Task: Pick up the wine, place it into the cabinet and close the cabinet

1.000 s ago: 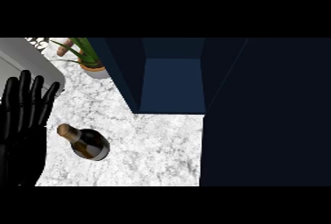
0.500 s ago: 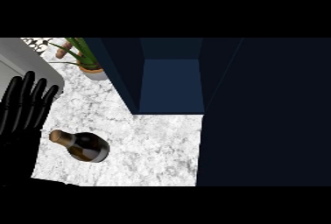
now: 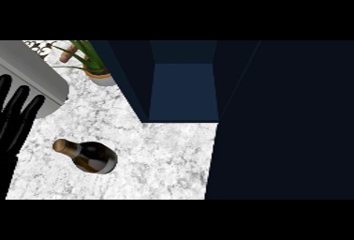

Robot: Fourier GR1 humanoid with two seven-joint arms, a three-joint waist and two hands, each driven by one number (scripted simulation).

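The left hand (image 3: 17, 117) shows at the left edge of the head view, black fingers straight and spread, pointing up, with nothing in them. It rests there over the edge of the white marbled counter (image 3: 166, 150).

Just below and to the right of that hand, clear of the fingertips and not touching them, is the wine (image 3: 88, 155). It is a dark bottle with a rounded, near-black body that catches a brownish sheen along one side, and a short neck ending in a tan, cork-coloured top. Seen from above, the neck end lies toward the hand and the broad body away from it, to the lower right.

Further right of the hand, beyond the bottle, the cabinet (image 3: 183, 91) stands open, its inside a deep blue between darker navy walls, its front meeting the counter. A wide dark panel (image 3: 283, 122) fills the far right.

Above the hand lies a grey box-like object (image 3: 41, 79), partly behind the fingers, and up to the right of it a small potted plant (image 3: 93, 65) with long green leaves
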